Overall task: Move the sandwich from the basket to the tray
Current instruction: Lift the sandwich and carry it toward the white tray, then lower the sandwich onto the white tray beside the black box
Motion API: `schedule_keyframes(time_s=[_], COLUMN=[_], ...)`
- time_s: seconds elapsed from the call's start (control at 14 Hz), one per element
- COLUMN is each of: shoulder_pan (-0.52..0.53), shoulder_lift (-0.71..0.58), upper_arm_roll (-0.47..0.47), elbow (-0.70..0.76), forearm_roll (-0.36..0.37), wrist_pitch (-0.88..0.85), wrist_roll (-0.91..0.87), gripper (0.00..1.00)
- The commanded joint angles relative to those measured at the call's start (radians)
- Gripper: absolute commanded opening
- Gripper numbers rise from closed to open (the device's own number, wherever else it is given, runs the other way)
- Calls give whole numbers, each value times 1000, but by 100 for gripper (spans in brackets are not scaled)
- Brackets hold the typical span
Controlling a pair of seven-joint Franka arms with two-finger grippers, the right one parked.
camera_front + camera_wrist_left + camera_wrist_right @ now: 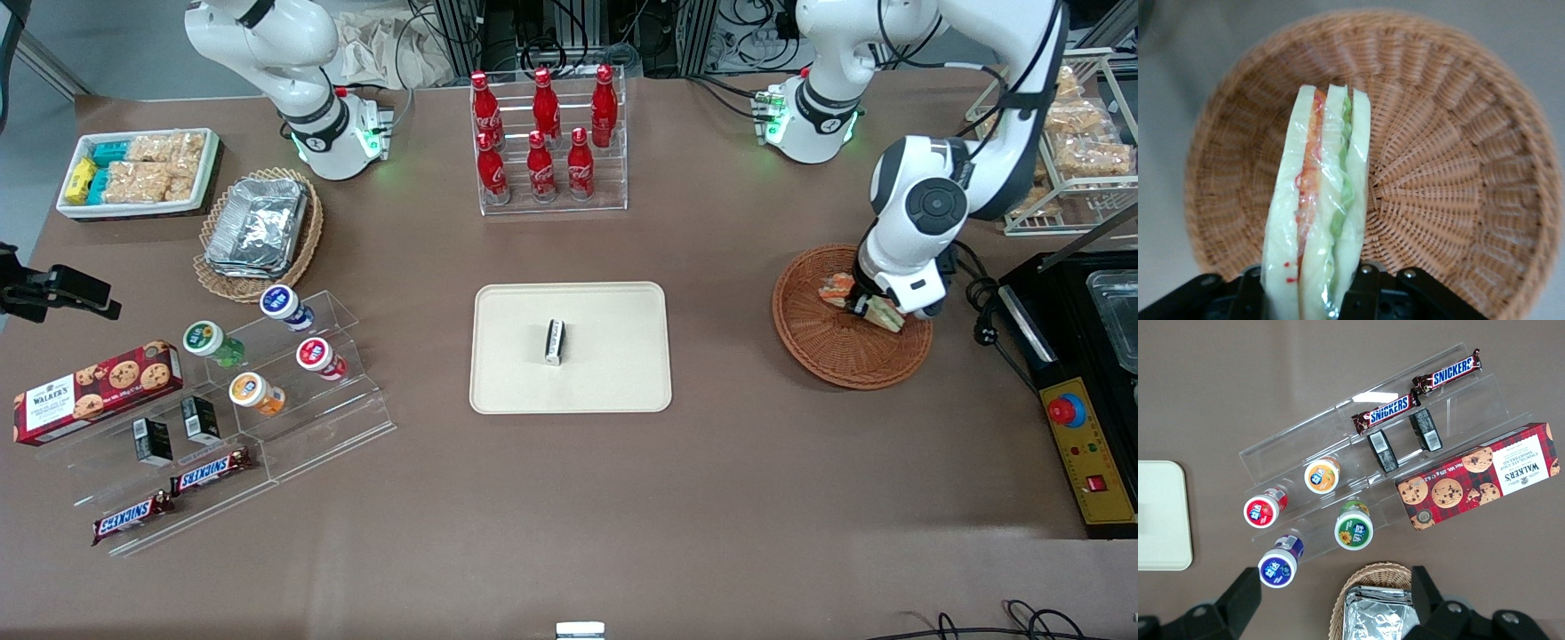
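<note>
The sandwich (885, 314) is a white-bread wedge in clear wrap with orange-red and green filling. My left gripper (861, 307) is shut on it, over the round reddish-brown wicker basket (836, 356) at the working arm's end of the table. In the left wrist view the sandwich (1321, 200) stands edge-on between the black fingers of the gripper (1313, 293), with the basket's woven floor (1458, 187) below it. The beige tray (613, 373) lies at the table's middle and holds a small black-and-white packet (554, 341).
A clear rack of red cola bottles (544, 142) stands farther from the front camera than the tray. A black machine (1080, 382) sits beside the basket at the table's end. A tan basket of foil containers (258, 227) and acrylic snack shelves (249, 391) lie toward the parked arm's end.
</note>
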Motion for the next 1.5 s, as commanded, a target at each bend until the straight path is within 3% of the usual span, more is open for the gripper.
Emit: schedule_keyframes(time_s=[0.0, 0.36, 0.71, 0.86, 1.0, 1.43], shoulder_pan=[1, -12, -84, -105, -162, -237], shoulder_lift=[-41, 2, 74, 161, 299, 565], upper_arm_roll=[-48, -131, -229, -306, -361, -361], elbow=[159, 590, 779, 790, 782, 782], forearm_roll=[-6, -157, -221, -220, -174, -63], wrist_pitch=[-219, -595, -591, -484, -354, -138], wrist_roll=[73, 355, 509, 514, 514, 492], gripper=[0, 0, 0, 0, 0, 0])
